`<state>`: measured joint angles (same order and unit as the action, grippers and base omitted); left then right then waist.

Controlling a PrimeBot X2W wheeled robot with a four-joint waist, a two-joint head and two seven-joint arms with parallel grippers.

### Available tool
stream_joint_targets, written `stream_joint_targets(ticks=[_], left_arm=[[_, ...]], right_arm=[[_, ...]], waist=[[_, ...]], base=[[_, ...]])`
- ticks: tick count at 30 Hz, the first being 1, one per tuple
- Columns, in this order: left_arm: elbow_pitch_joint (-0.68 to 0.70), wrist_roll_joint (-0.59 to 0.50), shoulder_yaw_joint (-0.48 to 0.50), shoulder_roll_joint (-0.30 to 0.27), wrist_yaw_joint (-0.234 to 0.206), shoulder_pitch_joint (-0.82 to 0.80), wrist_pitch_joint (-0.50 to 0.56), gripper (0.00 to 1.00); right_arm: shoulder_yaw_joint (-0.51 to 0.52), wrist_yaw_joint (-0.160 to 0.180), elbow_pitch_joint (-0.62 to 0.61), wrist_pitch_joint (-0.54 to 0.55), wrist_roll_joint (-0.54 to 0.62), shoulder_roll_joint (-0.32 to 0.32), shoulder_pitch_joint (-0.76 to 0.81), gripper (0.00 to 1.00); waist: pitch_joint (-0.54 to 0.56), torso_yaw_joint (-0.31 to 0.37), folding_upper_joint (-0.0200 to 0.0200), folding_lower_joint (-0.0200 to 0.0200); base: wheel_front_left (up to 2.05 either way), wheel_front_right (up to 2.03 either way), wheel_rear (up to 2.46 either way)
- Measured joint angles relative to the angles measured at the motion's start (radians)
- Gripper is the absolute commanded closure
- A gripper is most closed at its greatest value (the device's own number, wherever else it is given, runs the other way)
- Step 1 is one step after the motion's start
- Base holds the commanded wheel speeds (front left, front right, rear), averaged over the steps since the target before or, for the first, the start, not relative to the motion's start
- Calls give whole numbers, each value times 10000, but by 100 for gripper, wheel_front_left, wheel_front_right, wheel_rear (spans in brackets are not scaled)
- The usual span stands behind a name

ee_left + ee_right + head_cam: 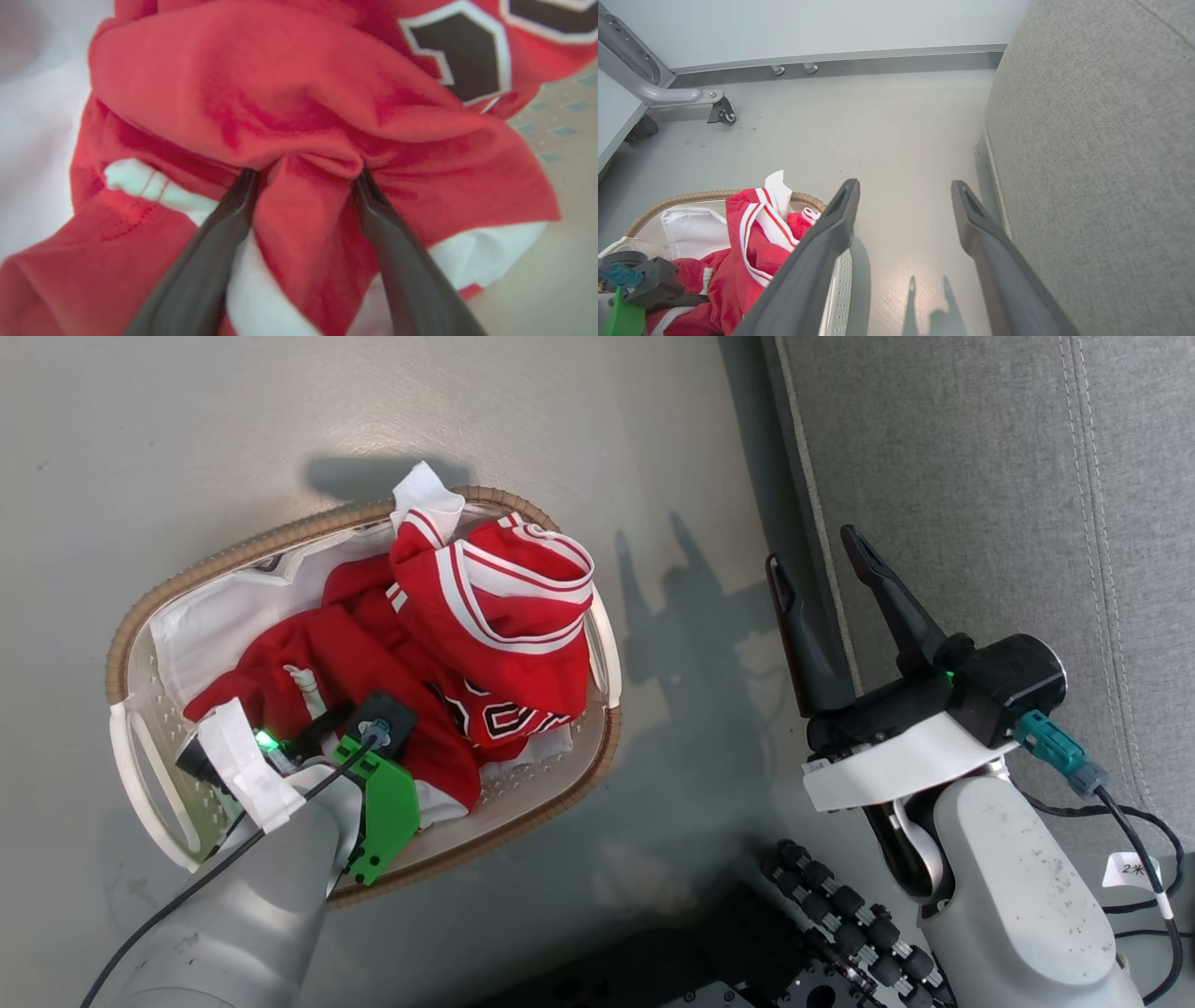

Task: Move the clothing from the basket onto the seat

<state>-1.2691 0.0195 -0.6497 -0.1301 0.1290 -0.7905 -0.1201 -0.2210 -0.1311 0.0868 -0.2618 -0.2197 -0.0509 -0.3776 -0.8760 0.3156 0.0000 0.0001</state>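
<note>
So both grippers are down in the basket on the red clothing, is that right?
Only the left gripper is; the right wrist view shows the right gripper open and empty over the floor beside the seat.

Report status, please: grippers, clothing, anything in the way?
Left gripper open, fingers astride a fold of clothing in basket. Right gripper open, empty, beside seat. Nothing blocking.
</note>
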Motion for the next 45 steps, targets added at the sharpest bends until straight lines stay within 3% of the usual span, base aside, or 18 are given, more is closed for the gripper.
stream_joint_targets(ticks=[1, 2, 11, 22, 33, 45], left_arm=[[-4, 75, -82, 8, 0, -28, -23, 85], [-10, 196, -167, 19, 0, -46, -92, 100], [17, 1369, -593, 192, 2, 238, -771, 100], [965, 2940, -905, 437, 2, 1562, -1381, 100], [3802, 3613, -869, 226, 2, 3188, -1436, 100], [6414, 3371, 663, 247, 2, 4704, -1436, 100]], right_arm=[[0, 0, 4, 0, -2, 0, 0, 0], [4, 0, 17, 0, -6, 0, -2, 0], [351, 0, -12, 0, 4, 6, -21, 0], [556, -2, 393, 0, 276, 13, 442, 0], [838, -2, 608, 0, 451, -236, 1251, 0], [731, -2, 968, 0, 443, -414, 2259, 0]], waist=[[8, -9, 0, 0], [26, -23, 0, 0], [594, -104, 0, 0], [2137, -398, 0, -1], [4020, -1135, 0, -1], [6029, -2005, 0, -1]], base=[[0, 0, 0], [0, 0, 0], [0, 0, 0], [0, 0, 0], [0, 0, 0], [0, 0, 0]])
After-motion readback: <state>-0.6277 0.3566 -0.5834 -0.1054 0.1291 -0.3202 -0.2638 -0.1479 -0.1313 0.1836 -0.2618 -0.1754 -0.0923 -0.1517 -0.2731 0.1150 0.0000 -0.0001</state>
